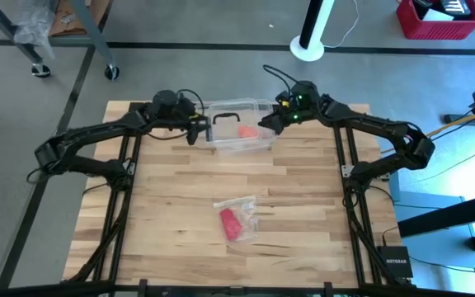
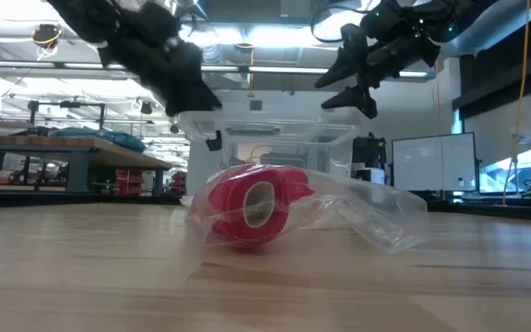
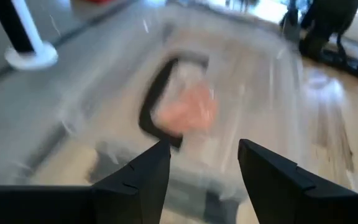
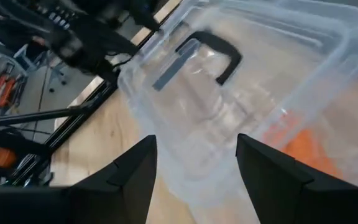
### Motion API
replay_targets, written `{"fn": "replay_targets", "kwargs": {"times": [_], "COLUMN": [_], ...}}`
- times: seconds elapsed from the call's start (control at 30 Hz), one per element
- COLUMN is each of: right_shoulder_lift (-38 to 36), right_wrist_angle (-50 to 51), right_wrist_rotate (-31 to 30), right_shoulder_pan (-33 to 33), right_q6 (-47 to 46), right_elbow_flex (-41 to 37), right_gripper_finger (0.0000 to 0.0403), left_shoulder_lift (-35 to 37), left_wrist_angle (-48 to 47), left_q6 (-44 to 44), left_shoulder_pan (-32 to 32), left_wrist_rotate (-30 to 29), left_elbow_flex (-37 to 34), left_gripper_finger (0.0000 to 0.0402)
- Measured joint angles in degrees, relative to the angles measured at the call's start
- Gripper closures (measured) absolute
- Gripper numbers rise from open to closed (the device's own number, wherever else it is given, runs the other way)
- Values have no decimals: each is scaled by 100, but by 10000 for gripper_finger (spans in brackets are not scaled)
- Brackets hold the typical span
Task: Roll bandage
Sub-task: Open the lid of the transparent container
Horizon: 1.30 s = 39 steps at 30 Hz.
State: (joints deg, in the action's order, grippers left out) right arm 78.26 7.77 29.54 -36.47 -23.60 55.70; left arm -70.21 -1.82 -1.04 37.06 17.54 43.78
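Observation:
The bandage is a small red cloth roll lying on its side inside a crinkly clear plastic bag in the middle of the table. The low view shows it end-on. No gripper is near it. At the far edge, both grippers are by a clear lidded box. My left gripper is open at the box's left end, with the lid ahead of its fingers. My right gripper is open above the box's right end, and it is raised clear of the lid in the low view.
The clear box has a black lid handle and holds an orange-red lump. The wooden table shows bare wood around the bag. Beyond the far edge are a white stand base and a red crate.

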Motion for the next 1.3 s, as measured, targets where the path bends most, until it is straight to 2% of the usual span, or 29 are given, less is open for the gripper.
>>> {"fn": "replay_targets", "kwargs": {"times": [0.23,0.33,0.43,0.53,0.77,0.87,1.0,1.17,1.3], "right_shoulder_lift": [0,0,0,-2,-2,-4,-4,-5,-7], "right_wrist_angle": [64,127,162,254,471,466,456,459,438], "right_wrist_rotate": [-224,-320,-356,-361,-363,-404,-475,-496,-496], "right_shoulder_pan": [-24,-20,-24,-22,-22,-20,-22,-22,-22], "right_q6": [573,848,1022,1199,1525,1584,1613,1611,1610], "right_elbow_flex": [-2,-4,-4,-4,-9,-9,-9,-9,-9], "right_gripper_finger": [182,182,182,182,182,182,182,182,182], "left_shoulder_lift": [863,1035,1059,1053,1051,1049,1049,1043,988], "left_wrist_angle": [-598,-794,-723,-423,-297,147,401,69,432], "left_q6": [-195,-288,-755,-1242,-1920,-2160,-2391,-2334,-2425], "left_shoulder_pan": [20,167,442,695,981,972,970,981,889], "left_wrist_rotate": [-494,-169,351,537,630,819,833,561,725], "left_elbow_flex": [102,41,-150,-484,-1181,-1336,-1406,-1422,-1428], "left_gripper_finger": [219,219,219,219,219,219,219,219,219]}}
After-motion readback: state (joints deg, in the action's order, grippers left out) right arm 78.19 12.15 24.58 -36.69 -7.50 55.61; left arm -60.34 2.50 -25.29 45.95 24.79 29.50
